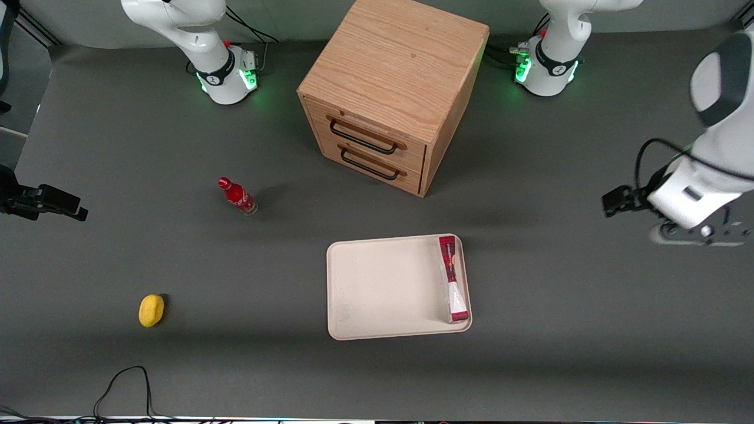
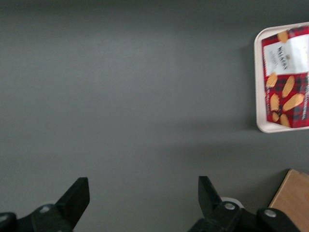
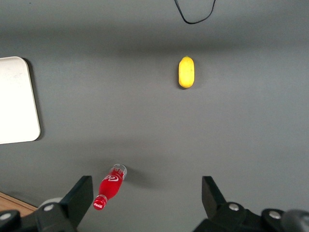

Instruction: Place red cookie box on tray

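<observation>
Box (image 1: 453,280) lies in the tray (image 1: 383,288), along the tray's rim on the working arm's side, one narrow end nearer the front camera, the other toward the cabinet (image 1: 392,88). From the front I see it nearly edge-on: a thin red strip with a white side. My wrist camera gives me what the front does not, the printed face of the box (image 2: 286,77), red tartan with tan cookies and a white label, sitting just inside the tray's rounded corner (image 2: 258,96). A corner of the cabinet (image 2: 293,200) shows in that view too.

The front view alone gives me the whole bench (image 1: 559,330): a small red bottle (image 1: 237,196) and a yellow lemon (image 1: 151,310) lie toward the parked arm's end, well apart from the tray. The parked arm's camera picks up both, bottle (image 3: 110,187) and lemon (image 3: 186,72), plus a bare corner of the tray (image 3: 17,101), but not the box.

My tool (image 2: 143,195) hangs over bare bench, fingers (image 2: 76,198) spread wide with nothing between them. In the front view the tool (image 1: 615,201) sits out at the working arm's end, well apart from the box and tray, touching neither.
</observation>
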`<action>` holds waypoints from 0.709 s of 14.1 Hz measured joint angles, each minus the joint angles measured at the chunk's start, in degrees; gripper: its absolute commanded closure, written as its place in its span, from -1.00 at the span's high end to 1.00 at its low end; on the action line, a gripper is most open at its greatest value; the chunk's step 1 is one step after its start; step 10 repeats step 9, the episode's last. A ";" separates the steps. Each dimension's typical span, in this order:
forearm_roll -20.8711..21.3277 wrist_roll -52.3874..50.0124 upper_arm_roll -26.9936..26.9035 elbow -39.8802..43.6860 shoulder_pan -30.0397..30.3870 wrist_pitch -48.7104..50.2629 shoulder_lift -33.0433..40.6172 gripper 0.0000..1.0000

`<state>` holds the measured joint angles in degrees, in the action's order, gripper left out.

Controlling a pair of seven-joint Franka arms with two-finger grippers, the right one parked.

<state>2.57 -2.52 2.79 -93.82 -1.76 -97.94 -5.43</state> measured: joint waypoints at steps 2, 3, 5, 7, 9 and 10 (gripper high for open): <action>-0.07 1.73 -0.02 -3.33 1.65 0.05 5.22 1.00; -0.20 1.99 -0.02 -4.24 2.00 0.55 7.43 1.00; -0.65 2.90 0.03 -5.28 2.12 2.45 10.62 1.00; -0.91 5.06 0.13 -5.79 2.15 3.17 11.87 1.00; -2.03 6.04 0.12 -6.23 2.43 3.17 11.97 1.00; -2.03 6.04 0.12 -6.23 2.43 3.17 11.97 1.00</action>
